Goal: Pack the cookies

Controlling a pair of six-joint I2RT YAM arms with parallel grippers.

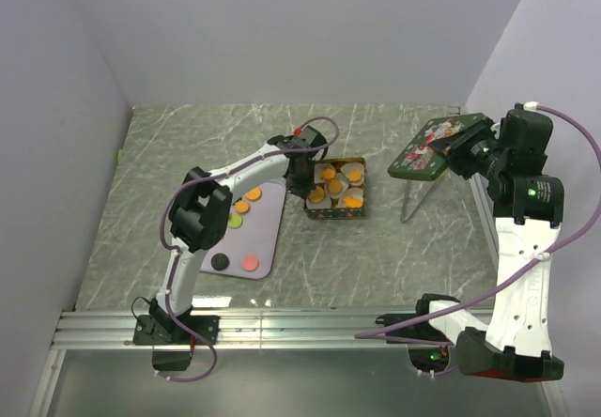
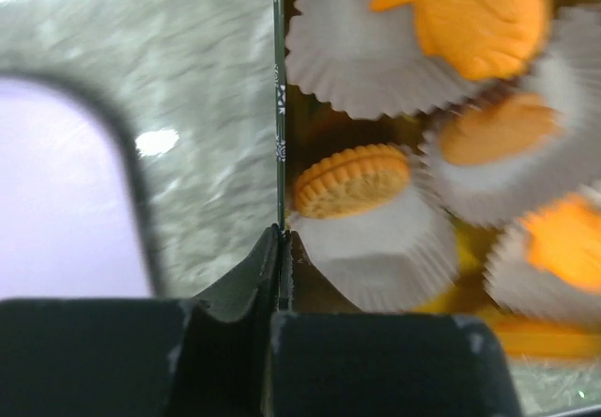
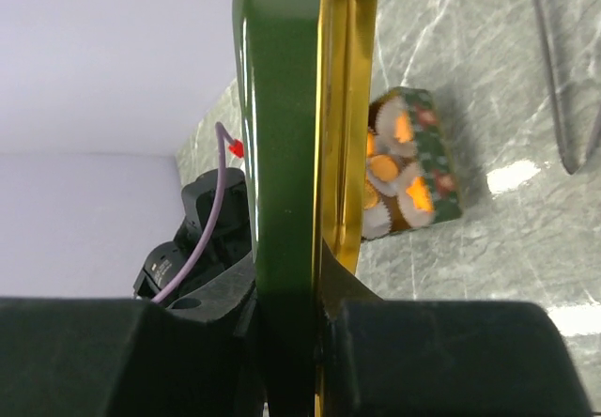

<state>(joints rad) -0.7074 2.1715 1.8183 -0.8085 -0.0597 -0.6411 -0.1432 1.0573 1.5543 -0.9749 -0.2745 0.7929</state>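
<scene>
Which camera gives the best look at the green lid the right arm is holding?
The top view: the lid shows its decorated face. The right wrist view sees only its thin edge; the left wrist view misses it.

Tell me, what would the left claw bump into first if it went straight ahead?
The left claw is shut on the tin's side wall, so that wall is first. Pushed farther, it would probably reach the table below, though depth is unclear.

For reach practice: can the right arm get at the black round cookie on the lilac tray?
Probably not: the right gripper is shut on the green metal lid; the black cookie lies far off, by the left arm.
</scene>
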